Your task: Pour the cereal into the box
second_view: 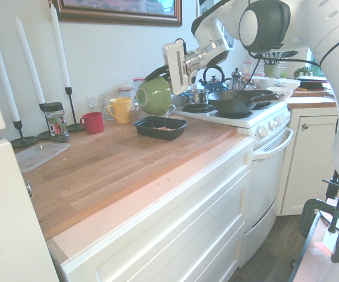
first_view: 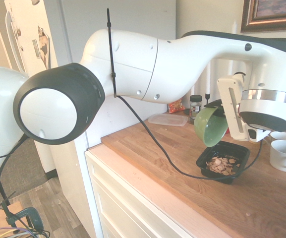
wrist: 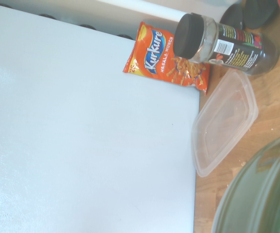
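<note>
First exterior view: my gripper [first_view: 221, 110] is clamped on the bowl [first_view: 209, 126] rim, tipped just above the box [first_view: 223, 161]. Cereal [first_view: 222, 165] already in box. Hold mouth over box, finish tilt slowly, avoid spill.

White arm enters from upper right, gripper [second_view: 168, 75] clamped on rim of green bowl [second_view: 154, 96]; bowl tipped on side above wooden countertop [second_view: 116, 161], just over black box [second_view: 160, 127]. Box holds tan cereal [second_view: 164, 128]. Behind: yellow mug [second_view: 120, 110], red mug [second_view: 92, 123], dark-lidded jar [second_view: 55, 122], three white candles [second_view: 31, 61] in black holders. Clear flat container [second_view: 39, 154] at left. Stove [second_view: 240, 117] with black pan [second_view: 240, 101] at right
</note>
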`<state>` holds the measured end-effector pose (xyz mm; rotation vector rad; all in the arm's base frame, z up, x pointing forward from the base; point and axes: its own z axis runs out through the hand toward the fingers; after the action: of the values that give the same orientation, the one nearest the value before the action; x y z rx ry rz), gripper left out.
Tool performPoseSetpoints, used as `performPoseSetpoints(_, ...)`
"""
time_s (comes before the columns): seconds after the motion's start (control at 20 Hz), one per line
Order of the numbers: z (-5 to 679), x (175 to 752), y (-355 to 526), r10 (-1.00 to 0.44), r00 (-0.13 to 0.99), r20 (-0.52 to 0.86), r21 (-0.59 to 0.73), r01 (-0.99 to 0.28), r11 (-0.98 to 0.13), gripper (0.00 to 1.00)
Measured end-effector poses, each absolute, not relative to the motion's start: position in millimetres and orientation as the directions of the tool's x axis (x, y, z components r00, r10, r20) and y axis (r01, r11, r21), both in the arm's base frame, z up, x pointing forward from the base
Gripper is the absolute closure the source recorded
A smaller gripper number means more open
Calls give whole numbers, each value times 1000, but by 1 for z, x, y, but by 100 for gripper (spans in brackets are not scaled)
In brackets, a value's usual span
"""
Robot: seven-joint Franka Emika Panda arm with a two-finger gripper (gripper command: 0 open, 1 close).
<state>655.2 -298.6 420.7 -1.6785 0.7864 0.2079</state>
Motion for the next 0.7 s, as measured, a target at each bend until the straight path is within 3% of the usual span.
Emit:
performPoseSetpoints(0.5,402,670,-296,-366,761,-536,-806,-590,-49,100)
performPoseSetpoints(0.7,423,684,-277,-455,718,-526,-749,-645,-151,100)
